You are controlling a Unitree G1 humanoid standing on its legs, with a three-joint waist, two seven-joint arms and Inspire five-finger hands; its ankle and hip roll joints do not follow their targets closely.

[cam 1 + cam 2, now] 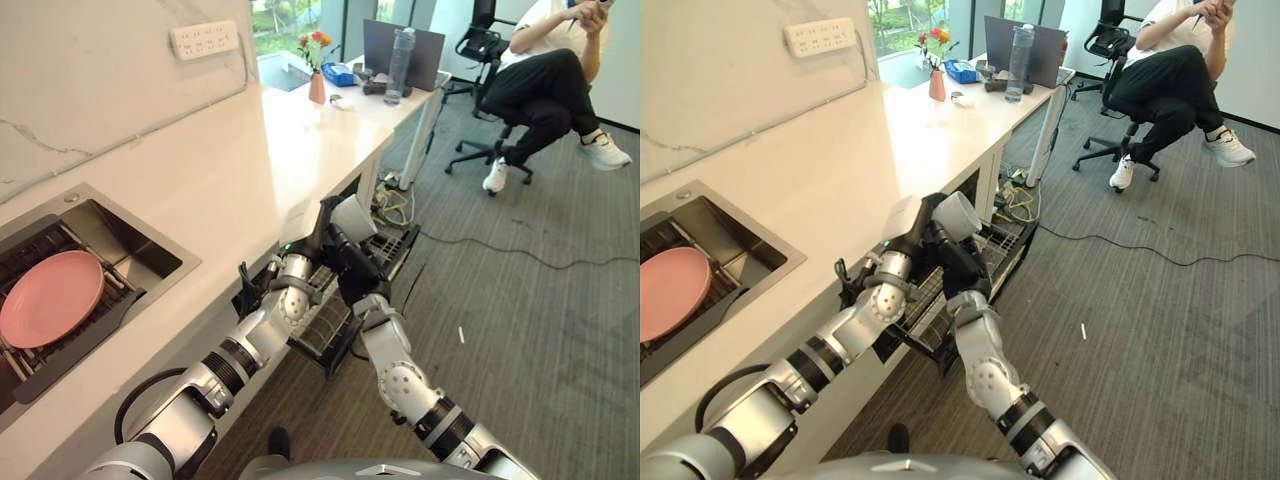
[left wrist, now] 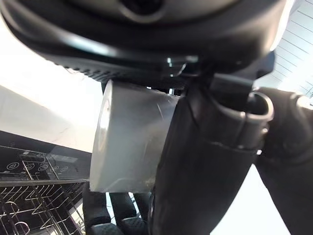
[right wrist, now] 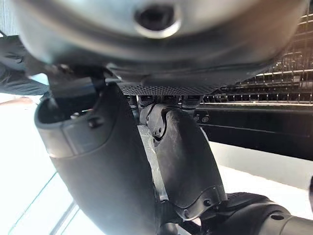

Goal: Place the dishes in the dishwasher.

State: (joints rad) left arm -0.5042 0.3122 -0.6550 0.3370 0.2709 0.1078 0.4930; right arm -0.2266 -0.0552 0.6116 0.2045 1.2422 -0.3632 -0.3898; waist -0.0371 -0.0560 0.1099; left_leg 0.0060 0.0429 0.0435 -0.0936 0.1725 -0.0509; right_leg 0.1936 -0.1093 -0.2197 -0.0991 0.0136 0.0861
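1. I have both hands together at the worktop's (image 1: 200,190) front edge, above the pulled-out dishwasher rack (image 1: 335,320). In the left eye view the pair sits just past centre, toward 6 o'clock.
2. The item I am handling is a pale grey cup (image 2: 129,142), lying on its side. It is up in the air between the two hands, not yet down in the rack.
3. My right hand (image 1: 350,262) has its fingers curled round the cup; in the right wrist view the thumb (image 3: 183,156) bends across a pale surface that I take to be the cup's wall.
4. My left hand (image 1: 292,288) is pressed close against the right one. Its wrist view shows the cup just past it, with dark fingers (image 2: 105,218) beneath, but I cannot tell whether those are its own, or whether this hand grips anything.
5. I judge the cup is held high and sideways so it can be turned mouth-down and lowered between the wire tines without snagging.
6. A pink plate (image 1: 50,298) waits in the sink (image 1: 150,255) at 9 o'clock, so I reckon the job is only partly done.
7. A seated person (image 1: 545,80) is at 1 o'clock, well apart from my arms.
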